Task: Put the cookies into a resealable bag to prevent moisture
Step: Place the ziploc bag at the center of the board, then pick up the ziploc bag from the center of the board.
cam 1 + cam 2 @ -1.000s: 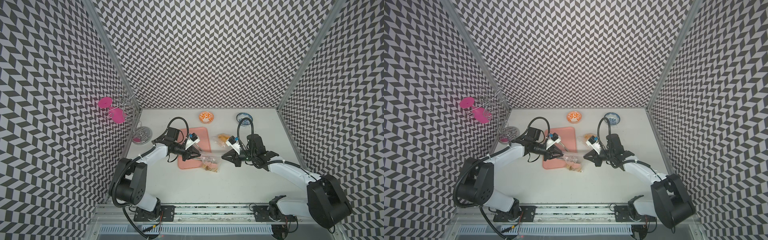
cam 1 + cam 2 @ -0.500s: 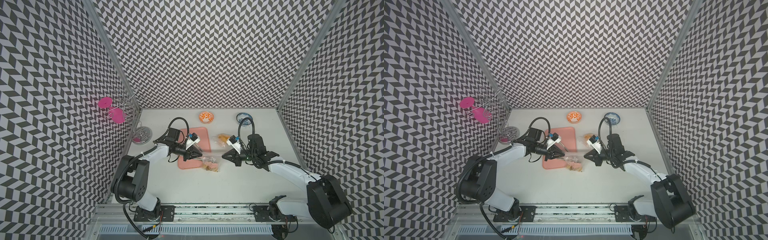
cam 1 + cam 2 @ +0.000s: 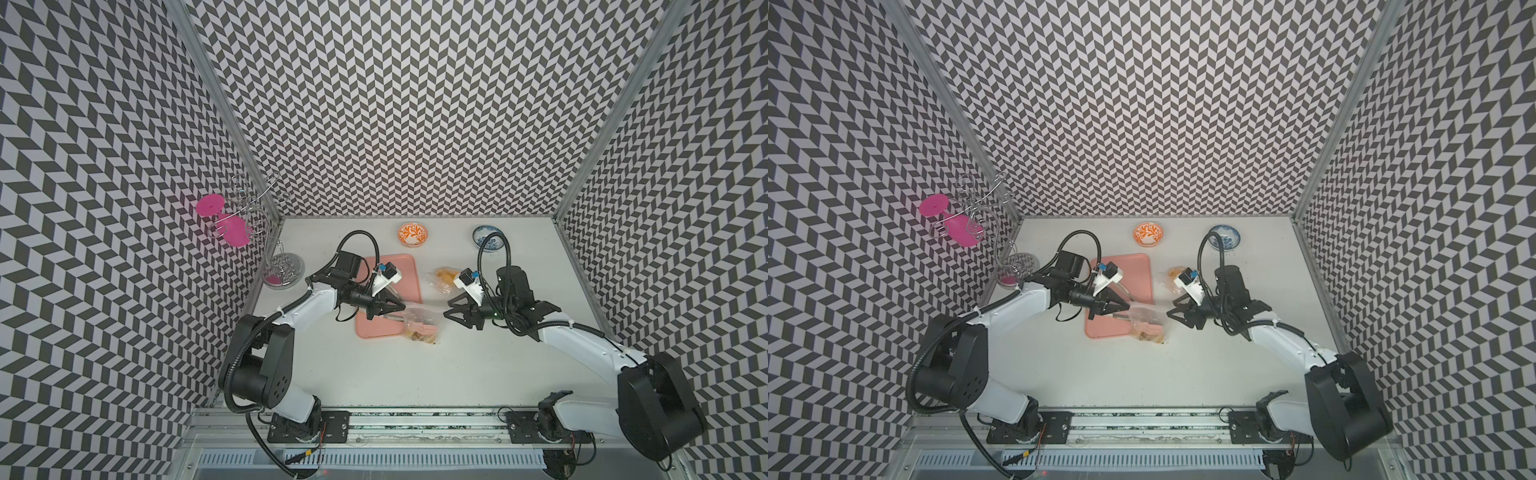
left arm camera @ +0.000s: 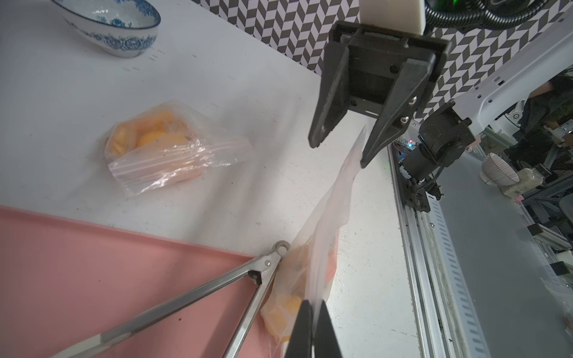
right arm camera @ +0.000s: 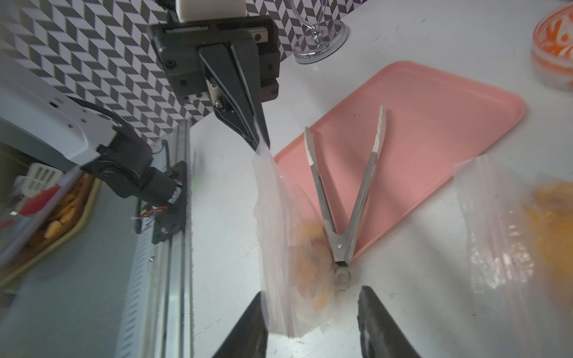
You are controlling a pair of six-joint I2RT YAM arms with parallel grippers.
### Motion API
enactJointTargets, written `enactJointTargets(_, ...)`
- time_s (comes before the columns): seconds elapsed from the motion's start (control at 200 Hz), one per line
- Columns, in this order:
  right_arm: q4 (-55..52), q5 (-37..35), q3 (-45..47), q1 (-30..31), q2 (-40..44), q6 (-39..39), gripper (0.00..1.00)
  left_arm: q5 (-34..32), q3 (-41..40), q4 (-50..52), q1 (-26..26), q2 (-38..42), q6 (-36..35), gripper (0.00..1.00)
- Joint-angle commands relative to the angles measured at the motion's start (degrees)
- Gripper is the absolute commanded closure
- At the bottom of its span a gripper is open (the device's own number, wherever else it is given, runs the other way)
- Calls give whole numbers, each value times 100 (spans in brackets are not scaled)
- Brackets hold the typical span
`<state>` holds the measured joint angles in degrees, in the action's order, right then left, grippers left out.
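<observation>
Cookies (image 3: pixel 420 332): where are they at this moment?

— They are inside the resealable bag (image 3: pixel 424 320), a clear one. They make a yellow-orange heap in its lower part. This part rests on the white table (image 3: pixel 415 374) and over the near corner of the pink tray (image 3: pixel 409 266).

— Who holds the bag?

— The left gripper (image 3: pixel 400 311). Its jaws are pressed together on one upper corner of the bag, and the plastic rises from the heap to the jaws.

— And the right gripper (image 3: pixel 450 319)?

— Its jaws stand apart. In the left wrist view the other upper corner of the bag reaches up just beside one finger. If it touches that finger, I cannot tell.

— What else lies near?

— Metal tongs (image 5: pixel 341 192) lie on the tray, spread like a V, with the hinge end just beside the bag. A second bag (image 3: pixel 441 277) with yellow contents lies on the table beyond the right gripper, apart from the tray. An orange bowl (image 3: pixel 412 235) and a blue bowl (image 3: pixel 478 237) stand near the back wall.
</observation>
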<state>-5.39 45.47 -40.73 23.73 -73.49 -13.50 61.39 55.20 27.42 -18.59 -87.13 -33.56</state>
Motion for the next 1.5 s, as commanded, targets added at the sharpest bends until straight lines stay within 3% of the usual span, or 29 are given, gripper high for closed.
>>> enactJointTargets(0.0, -212, -552, -488, 350, 200, -614, 43, -98, 249, 395, -142, 360, -126, 100)
enactJointTargets(0.22, -680, -904, -1110, 1182, -416, -1191, 40, -206, 491, 879, -231, 393, -294, 100)
enactJointTargets(0.586, -849, -438, -1878, 1555, -1301, -1576, 60, -24, 494, 1156, -240, 452, -667, 100)
enactJointTargets(0.706, -1057, -345, -2047, 1626, -1450, -1735, 61, 25, 487, 1180, -235, 486, -749, 100)
enactJointTargets(1.072, -1196, -32, -2286, 1706, -1721, -1596, 87, -355, 465, 1213, -227, 518, -827, 100)
enactJointTargets(1.182, -1328, -122, -2301, 1697, -1717, -1608, 100, -520, 456, 1195, -238, 550, -862, 100)
enactJointTargets(1.372, -1456, -252, -2325, 1670, -1678, -1563, 100, -610, 452, 1195, -282, 576, -869, 100)
enactJointTargets(1.427, -1310, -196, -2317, 1670, -1661, -1427, 90, -600, 440, 1182, -310, 587, -879, 100)
enactJointTargets(1.497, -1044, -74, -2265, 1663, -1634, -1221, 84, -542, 404, 1166, -316, 592, -882, 100)
